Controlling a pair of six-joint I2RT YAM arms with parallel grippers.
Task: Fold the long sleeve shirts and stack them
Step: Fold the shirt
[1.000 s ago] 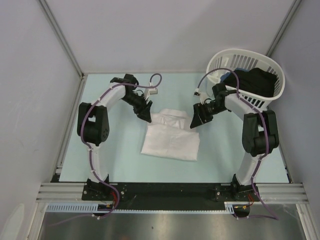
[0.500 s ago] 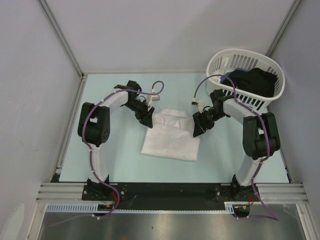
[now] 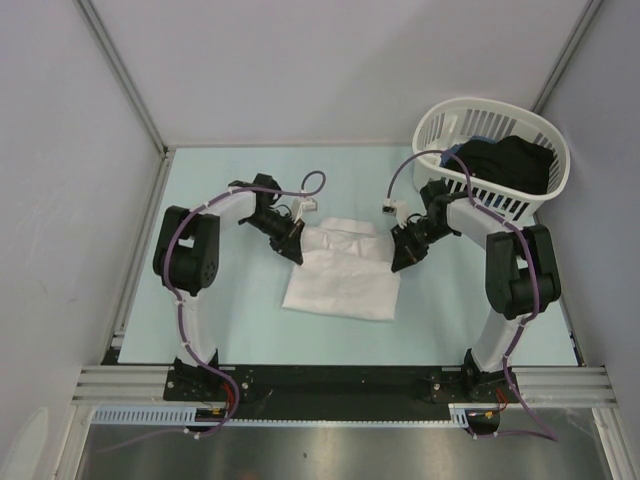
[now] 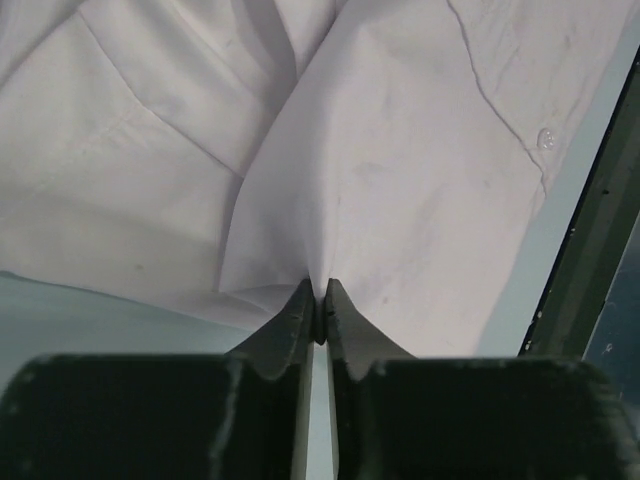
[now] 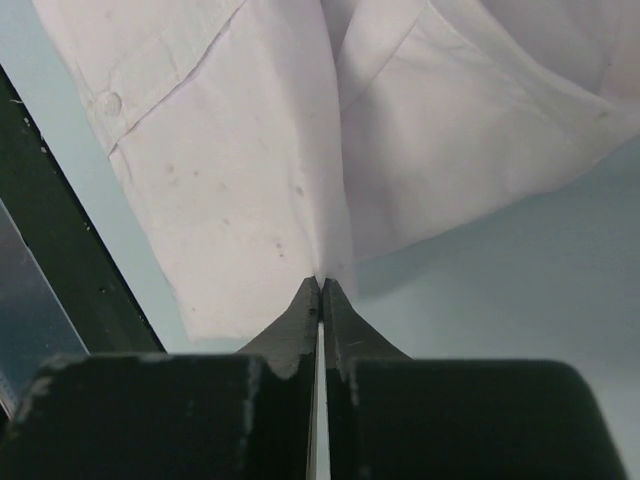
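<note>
Both have come down and clamped: left claw (image 4: 318, 300) on the far-left edge, right claw (image 5: 320, 290) on the far-right edge of the white long sleeve shirt (image 3: 340, 285) on the tabletop (image 3: 250, 325); the right arm (image 3: 515, 270) partly hides the slatted basket (image 3: 490, 106) of dark clothes (image 3: 508, 160).

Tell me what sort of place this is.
Probably a robot lab test cell, not a home: plain panel walls with an aluminium frame enclose the table, two arms are bolted to its rail, and a shirt and laundry basket serve as props.
</note>
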